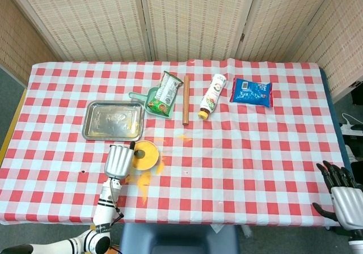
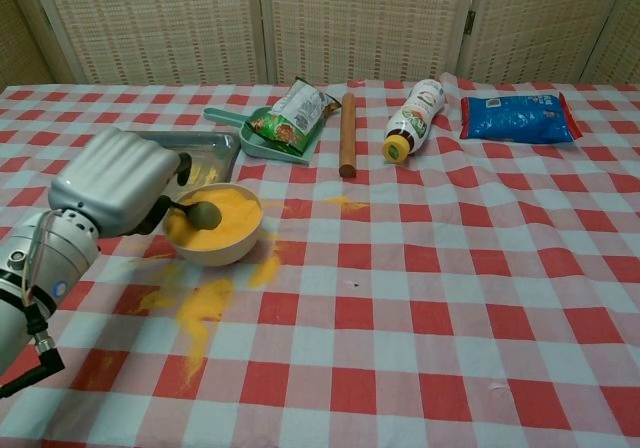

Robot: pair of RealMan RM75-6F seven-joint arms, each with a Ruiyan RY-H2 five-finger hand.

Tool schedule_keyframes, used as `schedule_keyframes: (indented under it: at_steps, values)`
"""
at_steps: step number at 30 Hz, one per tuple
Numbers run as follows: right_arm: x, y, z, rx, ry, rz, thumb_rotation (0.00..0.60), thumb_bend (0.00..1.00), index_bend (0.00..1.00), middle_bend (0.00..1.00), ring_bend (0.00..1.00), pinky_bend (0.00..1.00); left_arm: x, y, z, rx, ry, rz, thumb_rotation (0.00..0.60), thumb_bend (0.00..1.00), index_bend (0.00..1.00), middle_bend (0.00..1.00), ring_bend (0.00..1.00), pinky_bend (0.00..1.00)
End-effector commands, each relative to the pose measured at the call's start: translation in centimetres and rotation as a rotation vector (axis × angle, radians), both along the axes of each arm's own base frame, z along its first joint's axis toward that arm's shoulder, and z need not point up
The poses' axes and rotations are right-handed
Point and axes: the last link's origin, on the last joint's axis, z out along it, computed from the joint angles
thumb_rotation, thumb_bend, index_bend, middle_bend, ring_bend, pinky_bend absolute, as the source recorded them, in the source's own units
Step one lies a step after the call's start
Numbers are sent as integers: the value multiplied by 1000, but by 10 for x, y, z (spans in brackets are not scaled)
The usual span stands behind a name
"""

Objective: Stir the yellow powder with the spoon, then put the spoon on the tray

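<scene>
The left robot hand [image 2: 115, 183] holds the spoon [image 2: 200, 213], with its fingers curled around the handle. The round end of the spoon sits in the yellow powder [image 2: 225, 218] inside the bowl [image 2: 215, 253]. The bowl is just at 3 o'clock from that robot hand. More yellow powder is spilled [image 2: 195, 308] on the tabletop [image 2: 450, 268] at 6 o'clock from the bowl. The shiny tray [image 1: 112, 121] lies at 11 o'clock from the bowl, very near it. At 1 o'clock from the bowl are a green scoop [image 2: 262, 140] with a snack bag [image 2: 295, 108] on it, then a wooden stick [image 2: 347, 133], a bottle [image 2: 415, 116] lying down, and a blue bag [image 2: 520, 116]. The right robot hand [image 1: 342, 194] is far away at the tabletop's edge, at 4 o'clock. It holds nothing and its fingers are spread apart.
</scene>
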Motion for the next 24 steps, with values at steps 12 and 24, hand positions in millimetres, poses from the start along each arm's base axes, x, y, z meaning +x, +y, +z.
schedule_keyframes:
  at_steps: [12, 24]
  values:
    - [2, 4, 1, 4, -6, 13, 600, 122, 0, 0, 0, 0, -38, -19, 36, 6, -75, -129, 600, 514, 487, 1000, 1000, 1000]
    - [4, 5, -2, 14, 3, 16, 600, 122, 0, 0, 0, 0, -68, 1, 51, -27, -185, -81, 600, 513, 457, 1000, 1000, 1000]
